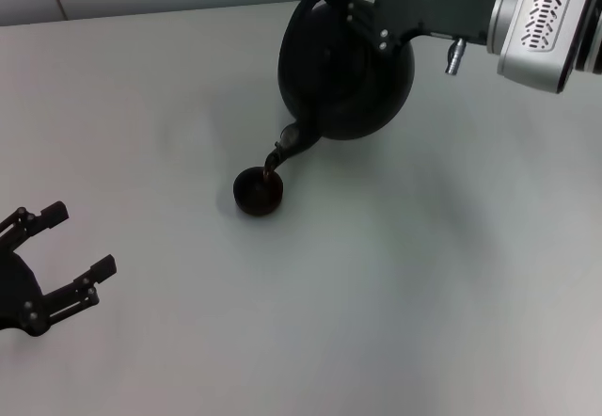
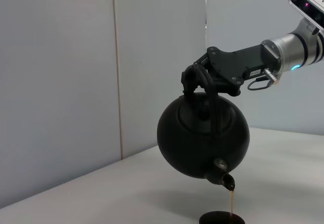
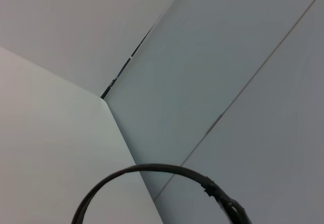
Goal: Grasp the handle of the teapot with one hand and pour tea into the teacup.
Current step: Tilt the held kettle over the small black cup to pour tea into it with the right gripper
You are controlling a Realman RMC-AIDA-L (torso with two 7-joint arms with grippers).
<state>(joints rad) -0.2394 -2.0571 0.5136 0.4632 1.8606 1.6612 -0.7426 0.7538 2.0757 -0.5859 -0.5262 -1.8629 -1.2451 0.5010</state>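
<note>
My right end effector (image 1: 350,7): closed around the handle (image 2: 195,79).
Teapot (image 1: 348,77): hangs tilted below it, tea streaming into teacup (image 1: 258,192) on counter (image 1: 423,275).
Hidden: my right fingertips.
My left end effector (image 1: 58,251): wide, well apart.
Writing: none readable.

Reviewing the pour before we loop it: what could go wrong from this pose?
1. The teacup is tiny beside the teapot, and the tea stream is already landing in it; it may overflow onto the table.
2. The stream falls near the cup's rim on the spout side, so a small tilt change could miss.
3. The right claw holds the handle only at its top; the heavy pot might swing. The left claw is parked open, far off.
</note>
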